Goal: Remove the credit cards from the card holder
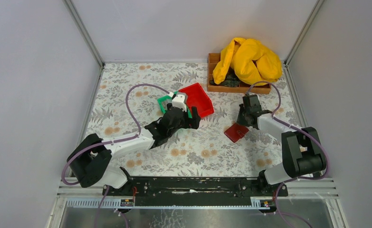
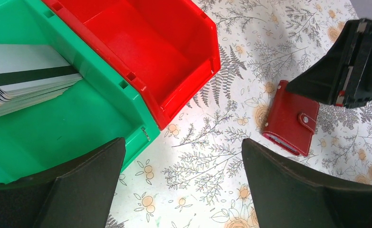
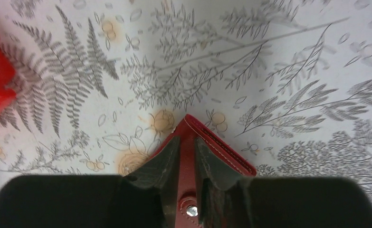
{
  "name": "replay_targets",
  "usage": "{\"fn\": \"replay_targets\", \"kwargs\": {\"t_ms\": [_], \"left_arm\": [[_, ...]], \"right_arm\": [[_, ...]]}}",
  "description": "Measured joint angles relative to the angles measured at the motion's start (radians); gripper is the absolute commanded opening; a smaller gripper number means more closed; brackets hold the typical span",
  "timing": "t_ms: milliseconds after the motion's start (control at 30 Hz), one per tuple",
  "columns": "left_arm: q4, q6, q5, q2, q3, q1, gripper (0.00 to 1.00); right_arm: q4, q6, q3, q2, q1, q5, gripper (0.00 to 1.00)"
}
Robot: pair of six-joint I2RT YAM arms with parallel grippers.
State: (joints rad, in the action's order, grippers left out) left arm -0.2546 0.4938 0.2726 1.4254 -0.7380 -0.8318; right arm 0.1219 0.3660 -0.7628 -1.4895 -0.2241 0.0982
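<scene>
Dark red with pale stitching: the card holder (image 2: 290, 118), lying flat on the fern-printed table (image 2: 222, 95) just beside the red bin (image 2: 141, 52), snap strap fastened, thin grey layers showing along one edge. Just above the holder's far end, away from that strap: the right gripper (image 3: 187, 142), narrowed down with nothing pinched between its fingers (image 3: 167, 164). Hovering wide apart and holding nothing over the green bin (image 2: 70, 133): the left gripper (image 2: 183, 145). Leaning inside that bin, a stack of credit cards (image 2: 27, 80), the top one white with a dark stripe. Cannot tell whether any are left in the holder. Judged to be the stage of getting a hold for opening. Next, probably: tug the strap off its snap, fold the cover back without dragging the whole wallet, then bring in the free claw for whatever is inside.
</scene>
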Motion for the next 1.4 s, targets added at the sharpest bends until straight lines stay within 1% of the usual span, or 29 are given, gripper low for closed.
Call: {"fn": "replay_targets", "kwargs": {"t_ms": [133,467,533,567,667,767,900,967,1033,1100,1133,1167,1200,1267,1300,1367,1400], "left_arm": [[0.0,0.0,-0.005,0.0,0.0,-0.004,1.0],[-0.001,-0.008,-0.047,0.0,0.0,-0.012,1.0],[-0.001,-0.008,-0.061,0.001,0.0,-0.015,1.0],[-0.005,-0.008,-0.07,0.003,0.0,-0.015,0.99],[-0.021,-0.008,-0.095,0.025,0.0,-0.016,0.83],[-0.034,-0.001,-0.132,0.066,-0.003,-0.018,0.64],[-0.051,0.012,-0.195,0.137,-0.014,-0.019,0.43],[-0.061,0.017,-0.214,0.157,-0.014,-0.022,0.35],[-0.066,0.019,-0.225,0.161,-0.014,-0.027,0.26],[-0.08,0.021,-0.226,0.161,-0.014,-0.032,0.21],[-0.085,0.02,-0.229,0.16,-0.014,-0.032,0.21],[-0.09,0.019,-0.23,0.159,-0.014,-0.032,0.23],[-0.092,0.018,-0.231,0.157,-0.014,-0.032,0.3],[-0.098,0.014,-0.232,0.153,-0.014,-0.033,0.5],[-0.1,0.011,-0.232,0.151,-0.014,-0.033,0.59],[-0.109,0.012,-0.233,0.148,-0.014,-0.034,0.71],[-0.113,0.01,-0.233,0.146,-0.013,-0.034,0.75]], "right_arm": [[-0.035,0.003,0.043,0.012,-0.005,-0.061,0.23],[-0.091,0.013,0.087,0.032,-0.142,-0.137,0.22],[-0.092,0.015,0.089,0.034,-0.15,-0.146,0.26],[-0.091,0.016,0.092,0.04,-0.151,-0.146,0.3],[-0.059,0.015,0.095,0.089,-0.153,-0.14,0.42],[-0.026,0.013,0.094,0.175,-0.155,-0.097,0.44],[-0.018,0.016,0.092,0.269,-0.154,-0.002,0.37],[-0.011,0.017,0.089,0.269,-0.151,0.044,0.33],[0.003,0.03,0.086,0.242,-0.132,0.067,0.31],[0.01,0.046,0.087,0.214,-0.102,0.066,0.28],[0.013,0.056,0.088,0.201,-0.084,0.064,0.27],[0.015,0.066,0.091,0.193,-0.065,0.065,0.27],[0.015,0.076,0.096,0.192,-0.051,0.065,0.27],[0.015,0.093,0.105,0.192,-0.026,0.065,0.28],[0.015,0.1,0.109,0.192,-0.017,0.064,0.3],[0.015,0.109,0.117,0.192,-0.006,0.055,0.35],[0.015,0.112,0.122,0.192,-0.004,0.045,0.39]]}}
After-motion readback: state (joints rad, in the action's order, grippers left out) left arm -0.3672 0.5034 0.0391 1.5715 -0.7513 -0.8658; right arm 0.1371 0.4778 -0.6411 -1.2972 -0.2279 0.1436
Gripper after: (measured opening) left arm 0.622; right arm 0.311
